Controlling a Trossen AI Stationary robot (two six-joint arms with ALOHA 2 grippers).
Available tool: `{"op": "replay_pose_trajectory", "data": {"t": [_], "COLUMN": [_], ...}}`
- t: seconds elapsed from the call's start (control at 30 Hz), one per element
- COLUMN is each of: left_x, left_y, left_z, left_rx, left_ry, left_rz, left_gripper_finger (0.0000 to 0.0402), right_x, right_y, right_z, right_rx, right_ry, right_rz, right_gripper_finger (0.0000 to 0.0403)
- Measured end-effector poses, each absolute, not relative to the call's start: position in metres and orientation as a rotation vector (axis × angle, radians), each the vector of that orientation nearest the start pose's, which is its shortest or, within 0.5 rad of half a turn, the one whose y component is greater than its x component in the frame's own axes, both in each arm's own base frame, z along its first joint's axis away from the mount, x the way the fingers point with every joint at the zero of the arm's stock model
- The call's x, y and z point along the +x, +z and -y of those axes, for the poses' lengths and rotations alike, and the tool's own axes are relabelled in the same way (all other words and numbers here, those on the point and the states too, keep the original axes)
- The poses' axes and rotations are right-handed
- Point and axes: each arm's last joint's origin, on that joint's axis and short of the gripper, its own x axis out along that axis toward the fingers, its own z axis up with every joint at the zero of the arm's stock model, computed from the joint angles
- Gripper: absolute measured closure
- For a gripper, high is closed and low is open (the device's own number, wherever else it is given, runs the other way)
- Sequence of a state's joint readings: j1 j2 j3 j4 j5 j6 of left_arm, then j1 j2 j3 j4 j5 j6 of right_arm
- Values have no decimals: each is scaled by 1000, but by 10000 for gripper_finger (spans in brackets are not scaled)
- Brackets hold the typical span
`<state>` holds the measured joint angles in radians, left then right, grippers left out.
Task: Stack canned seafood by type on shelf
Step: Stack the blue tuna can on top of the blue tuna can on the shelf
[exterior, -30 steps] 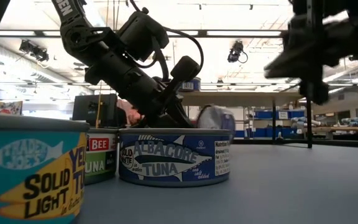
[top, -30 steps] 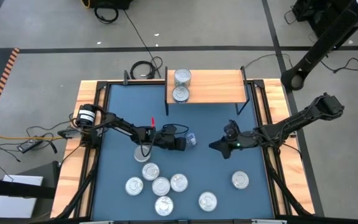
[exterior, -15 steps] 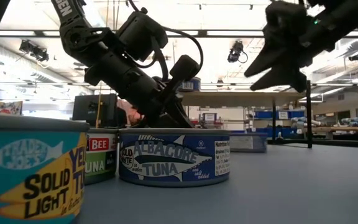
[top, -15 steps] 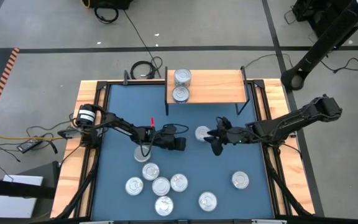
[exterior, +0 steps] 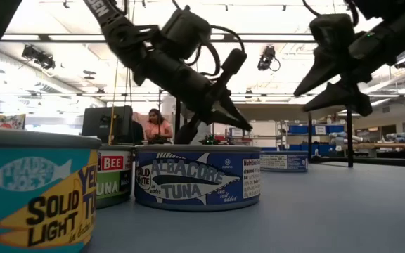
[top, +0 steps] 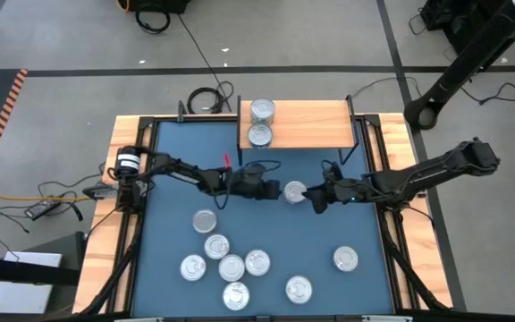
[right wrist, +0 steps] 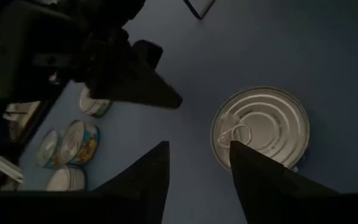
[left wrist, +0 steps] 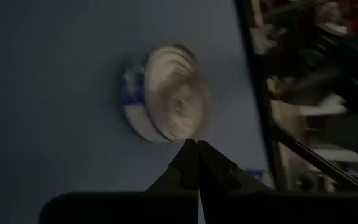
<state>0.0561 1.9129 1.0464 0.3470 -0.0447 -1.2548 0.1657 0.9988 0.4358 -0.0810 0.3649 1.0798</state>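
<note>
One tin (top: 294, 191) lies flat, lid up, near the middle of the blue bench (top: 173, 170), at about six o'clock from the shelf (top: 311, 125) and well short of it. The shelf stands at the bench's twelve o'clock edge, with two tins (top: 260, 122) at its nine o'clock end, set one beyond the other.

The left gripper (top: 274, 190) sits just at nine o'clock of the lone tin, its jaws pressed together with nothing between them. The right gripper (top: 315, 196) hangs just at three o'clock of the same tin, its jaws spread apart and holding nothing; the right wrist view shows the tin (right wrist: 261, 127) beyond its dark fingers (right wrist: 143, 179).

The remaining tins (top: 232, 265) lie clustered toward the bench's six o'clock edge, with one more (top: 346, 259) apart at about four o'clock.
</note>
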Motion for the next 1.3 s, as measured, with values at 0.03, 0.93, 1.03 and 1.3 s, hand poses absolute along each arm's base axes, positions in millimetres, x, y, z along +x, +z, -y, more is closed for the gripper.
{"op": "replay_pose_trajectory", "data": {"t": [0.03,0.93,1.03,1.3], "left_x": [397,426,426,426], "left_y": [157,132,132,130], "left_z": [-25,-18,-16,-4], "left_rx": [-1218,-1255,-1239,-1226], "left_ry": [437,547,547,520], "left_rz": [-393,-387,-394,-436], "left_gripper_finger": [401,401,401,401], "right_x": [188,171,170,165], "right_y": [189,190,189,174], "right_z": [-21,-25,-24,-20], "right_rx": [874,822,823,848], "right_ry": [-499,-479,-484,-629], "right_rz": [-446,-504,-511,-620], "right_gripper_finger": [229,232,232,232]}}
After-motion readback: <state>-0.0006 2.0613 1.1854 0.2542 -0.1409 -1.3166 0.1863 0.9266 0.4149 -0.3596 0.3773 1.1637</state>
